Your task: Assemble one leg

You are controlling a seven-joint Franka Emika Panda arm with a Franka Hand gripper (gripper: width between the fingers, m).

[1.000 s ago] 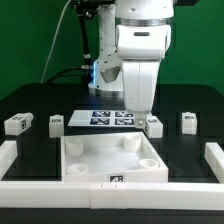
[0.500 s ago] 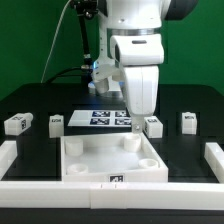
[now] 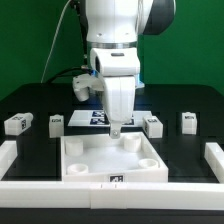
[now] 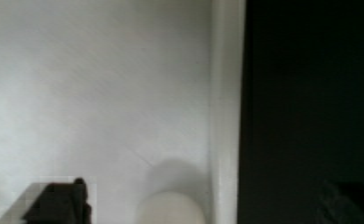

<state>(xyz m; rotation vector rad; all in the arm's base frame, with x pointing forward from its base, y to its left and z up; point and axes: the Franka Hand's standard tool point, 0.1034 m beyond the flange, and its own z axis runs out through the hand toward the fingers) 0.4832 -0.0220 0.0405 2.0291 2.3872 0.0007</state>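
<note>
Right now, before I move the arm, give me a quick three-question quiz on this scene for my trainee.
1. How many legs stand loose on the table?
2. True or false: a leg is already seated in the tray.
3. In the exterior view, the gripper is closest to: A) the tray's back rim, B) the leftmost leg, C) the rightmost leg.

Key: 1) four; 2) false, since the tray holds no leg; 3) A.
</note>
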